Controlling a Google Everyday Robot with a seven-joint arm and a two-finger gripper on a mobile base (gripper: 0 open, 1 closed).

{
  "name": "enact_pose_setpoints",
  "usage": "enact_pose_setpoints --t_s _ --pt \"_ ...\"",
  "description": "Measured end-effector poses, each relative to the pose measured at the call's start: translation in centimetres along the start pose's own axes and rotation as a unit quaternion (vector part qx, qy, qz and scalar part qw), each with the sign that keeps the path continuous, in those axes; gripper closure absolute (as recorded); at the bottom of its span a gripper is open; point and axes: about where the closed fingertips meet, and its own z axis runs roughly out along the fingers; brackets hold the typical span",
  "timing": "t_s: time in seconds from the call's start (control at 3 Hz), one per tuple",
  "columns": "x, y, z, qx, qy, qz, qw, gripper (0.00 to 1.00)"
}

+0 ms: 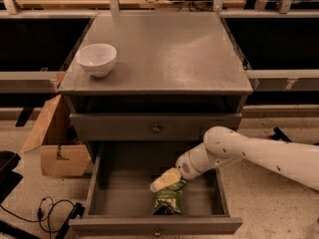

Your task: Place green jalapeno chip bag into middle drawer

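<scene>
The middle drawer (124,190) is pulled wide open at the bottom of the grey cabinet. The green jalapeno chip bag (168,200) is inside it, near the front wall and right of centre, its long side pointing front to back. My gripper (165,180) reaches into the drawer from the right on its white arm (249,156). It sits right at the bag's far end and touches or nearly touches it. The bag's near end rests low by the drawer front.
The shallower knobbed drawer (155,128) above is closed. A white bowl (97,59) stands on the cabinet top at the left. A cardboard box (52,143) stands left of the cabinet. Cables (50,208) and a black object (7,171) lie on the floor at the left.
</scene>
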Motion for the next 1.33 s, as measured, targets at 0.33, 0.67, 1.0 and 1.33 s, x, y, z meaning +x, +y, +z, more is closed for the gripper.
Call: enact_pose_setpoints --t_s 0.33,0.67,1.0,1.33 --pt "-1.1 3.4 -4.0 -0.013 0.018 -0.047 0.9986 0.0" --pt "-2.6 7.3 -11.6 0.004 0.048 -0.099 0.9939 0.0" --pt "-3.9 11.5 -21.4 0.043 0.058 -0.123 0.9898 0.0" --pt "-3.0 15.1 -29.0 0.089 0.095 -0.122 0.984 0.0"
